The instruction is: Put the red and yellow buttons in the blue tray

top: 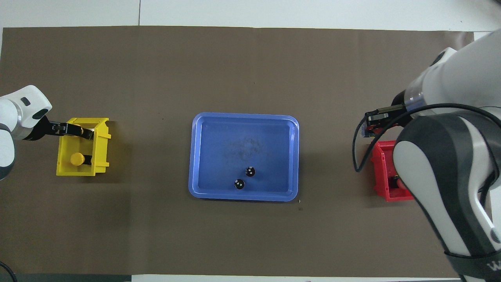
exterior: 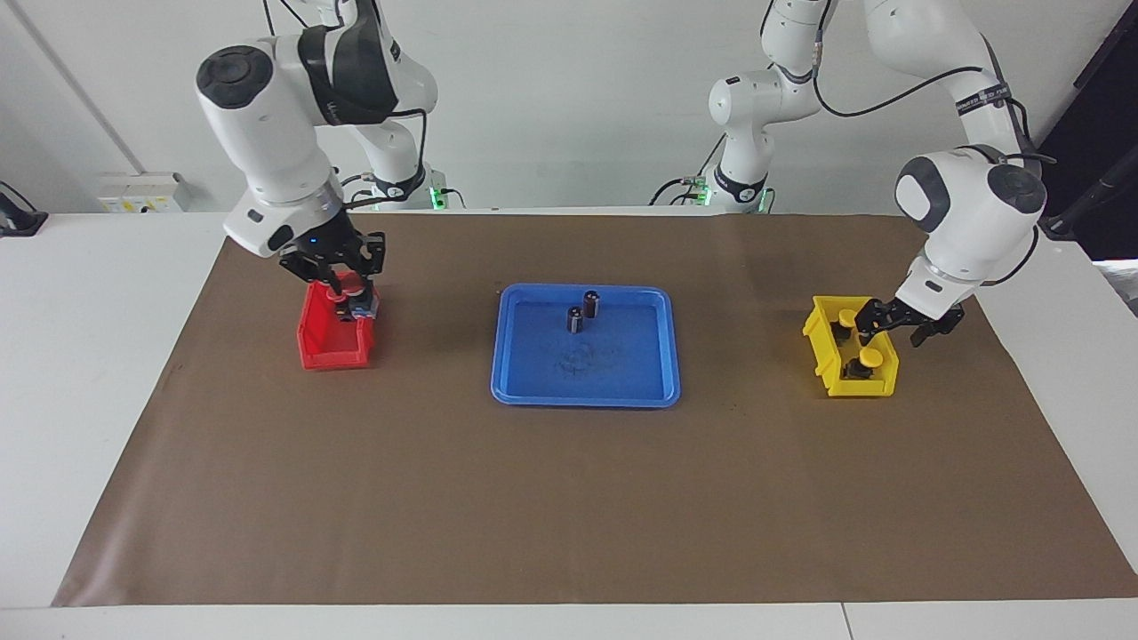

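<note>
The blue tray (exterior: 533,391) (top: 203,156) lies mid-table and holds no buttons. My right gripper (exterior: 348,295) (top: 368,126) is shut on a red button (exterior: 347,286) and holds it up over the red bin (exterior: 331,354) (top: 380,172). A second red button (top: 397,182) lies in that bin, mostly hidden by my arm. Two yellow buttons sit in the yellow bin (exterior: 825,342) (top: 64,156). My left gripper (exterior: 892,331) (top: 74,129) is open, low over the yellow button (exterior: 869,357) (top: 78,128) farther from the robots. The other yellow button (exterior: 845,316) (top: 77,158) sits beside it.
Two small dark cylinders with silvery tops (exterior: 583,311) (top: 244,177) stand in the tray, in its part nearer to the robots. A brown mat (exterior: 569,498) covers the table. The red bin is at the right arm's end, the yellow bin at the left arm's end.
</note>
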`<control>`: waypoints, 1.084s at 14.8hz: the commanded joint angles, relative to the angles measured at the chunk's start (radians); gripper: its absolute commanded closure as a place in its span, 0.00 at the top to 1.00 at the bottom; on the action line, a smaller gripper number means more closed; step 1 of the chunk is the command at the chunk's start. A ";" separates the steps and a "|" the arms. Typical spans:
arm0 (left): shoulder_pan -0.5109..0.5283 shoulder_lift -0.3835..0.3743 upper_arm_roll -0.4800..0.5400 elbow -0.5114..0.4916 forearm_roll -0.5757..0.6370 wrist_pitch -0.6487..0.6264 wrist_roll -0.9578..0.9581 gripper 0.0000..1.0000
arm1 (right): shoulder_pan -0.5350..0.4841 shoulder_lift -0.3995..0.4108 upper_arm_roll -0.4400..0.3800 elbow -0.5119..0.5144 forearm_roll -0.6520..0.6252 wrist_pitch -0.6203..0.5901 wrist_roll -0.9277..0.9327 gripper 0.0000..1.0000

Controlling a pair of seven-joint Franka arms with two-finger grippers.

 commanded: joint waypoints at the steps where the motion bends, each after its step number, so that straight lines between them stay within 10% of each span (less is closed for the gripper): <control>1: -0.007 -0.003 0.003 -0.010 0.008 0.041 -0.012 0.86 | 0.105 0.074 -0.002 0.046 0.015 0.079 0.193 0.21; 10: -0.047 0.020 0.000 -0.018 0.003 0.070 -0.112 0.67 | 0.360 0.372 -0.002 0.123 -0.075 0.329 0.587 0.21; 16: -0.039 0.024 0.002 -0.018 0.003 0.081 -0.118 0.67 | 0.365 0.372 -0.002 0.058 -0.077 0.357 0.585 0.22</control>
